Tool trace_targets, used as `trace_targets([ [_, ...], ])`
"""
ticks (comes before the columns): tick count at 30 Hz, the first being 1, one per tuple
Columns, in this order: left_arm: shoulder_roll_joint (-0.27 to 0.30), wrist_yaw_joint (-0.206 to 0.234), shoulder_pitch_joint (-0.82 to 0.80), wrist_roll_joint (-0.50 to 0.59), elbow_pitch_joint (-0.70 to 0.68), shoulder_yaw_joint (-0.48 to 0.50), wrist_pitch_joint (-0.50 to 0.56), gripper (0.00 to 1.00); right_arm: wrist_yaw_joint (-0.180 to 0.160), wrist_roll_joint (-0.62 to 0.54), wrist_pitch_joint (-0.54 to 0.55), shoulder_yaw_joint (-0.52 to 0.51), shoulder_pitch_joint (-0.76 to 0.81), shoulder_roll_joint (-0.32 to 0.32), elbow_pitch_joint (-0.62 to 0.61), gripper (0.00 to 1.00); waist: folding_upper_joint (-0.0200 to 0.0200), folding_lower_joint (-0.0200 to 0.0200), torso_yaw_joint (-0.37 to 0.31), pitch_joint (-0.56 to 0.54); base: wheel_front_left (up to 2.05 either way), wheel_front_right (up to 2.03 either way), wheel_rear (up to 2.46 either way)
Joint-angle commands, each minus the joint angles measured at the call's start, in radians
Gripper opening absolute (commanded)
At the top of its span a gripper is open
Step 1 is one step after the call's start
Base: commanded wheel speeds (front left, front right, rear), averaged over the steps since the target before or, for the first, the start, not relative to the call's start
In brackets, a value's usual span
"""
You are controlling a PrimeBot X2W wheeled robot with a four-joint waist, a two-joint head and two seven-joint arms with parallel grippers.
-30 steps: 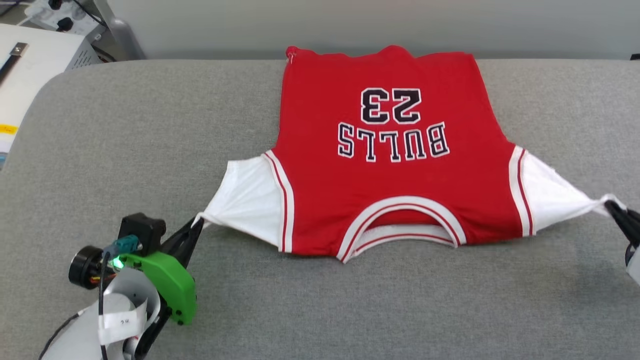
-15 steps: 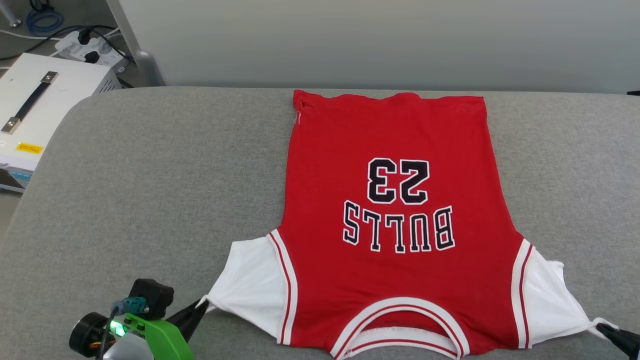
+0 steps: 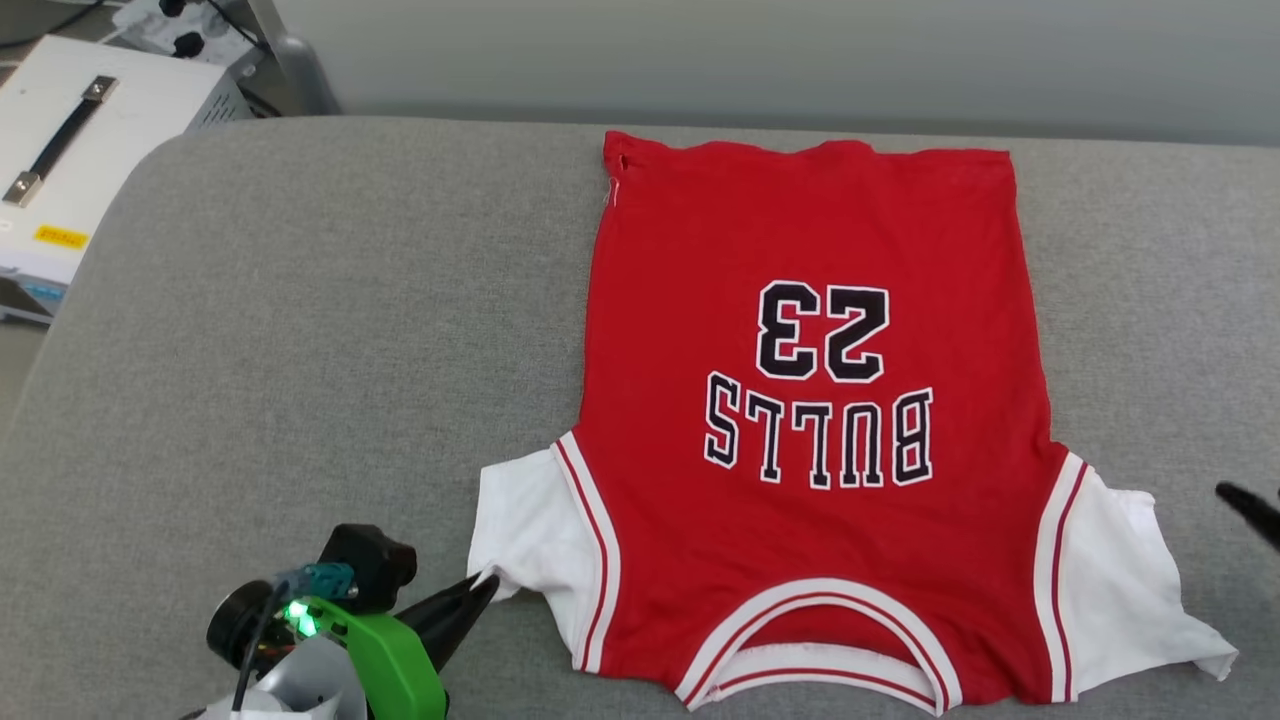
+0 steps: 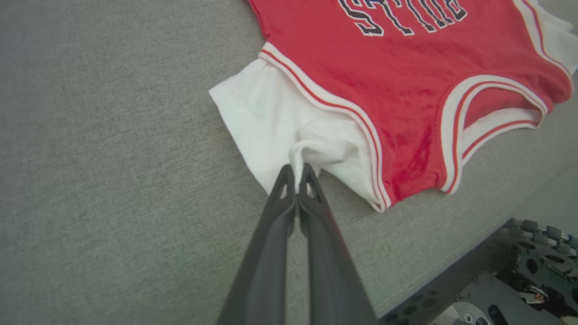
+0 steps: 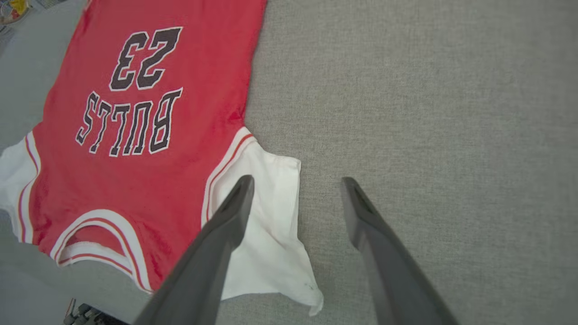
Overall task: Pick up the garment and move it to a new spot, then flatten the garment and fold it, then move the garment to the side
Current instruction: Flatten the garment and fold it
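The shirt (image 3: 800, 560) lies spread flat on the gray fabric surface (image 3: 300, 330), printed side up. Its hem is toward the far edge and its collar toward the robot, so from the head view the black letters and number read upside down. It sits right of the middle of the surface, with bare gray cloth stretching away on its left. The left hand (image 4: 295, 174) is just beside the shirt's left white sleeve (image 4: 271, 131), at the near corner. Its two dark fingers are pressed together on a small tuck of white cloth, which bunches up toward the tips while the rest of the sleeve lies flat. In the head view this hand comes in from the lower left, behind a green wrist part (image 3: 390, 660), and points toward the sleeve. The right hand (image 5: 298, 183) has its fingers spread wide and holds nothing. In the right wrist view one finger stands over the right white sleeve (image 5: 266, 234) and the other over bare gray surface, with the sleeve's outer edge running between them. Neither finger touches the cloth. That sleeve lies loose, its near corner drawn out to a crumpled point. In the head view a dark fingertip shows at the right edge, apart from the sleeve. A white box with a black handle (image 3: 70, 150) stands beyond the surface's far left corner.
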Motion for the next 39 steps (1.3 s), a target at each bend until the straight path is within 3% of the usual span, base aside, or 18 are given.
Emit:
trace_targets([
  [1,0.01,0.011,-0.024,-0.005,-0.031,0.002,0.017,0.0,-0.001,-0.012,0.024,-0.027,-0.047,0.006,-0.033,1.0,-0.0001,0.0001,0.025,0.065,0.0,0.0,0.0],
  [9,0.036,0.071,-0.065,-0.005,-0.259,0.018,0.11,0.0,-0.001,-0.103,0.277,-0.142,-0.32,0.065,-0.087,1.0,-0.0001,0.0001,0.094,0.242,0.0,0.0,0.0],
  [20,0.02,0.083,-0.138,0.064,-0.437,-0.009,0.157,0.0,-0.001,-0.371,0.572,-0.198,-0.793,0.121,0.08,1.0,-0.0001,0.0001,0.223,0.44,0.0,0.0,0.0],
  [27,-0.006,0.069,-0.171,0.096,-0.468,-0.024,0.139,0.0,-0.001,-0.478,0.65,-0.218,-0.961,0.102,0.188,1.0,-0.0001,0.0001,0.303,0.513,0.0,0.0,0.0],
  [39,-0.034,0.059,-0.187,0.123,-0.449,-0.039,0.1,0.0,-0.001,-0.578,0.65,-0.203,-1.109,0.067,0.36,1.0,-0.0001,0.0001,0.377,0.578,0.0,0.0,0.0],
])
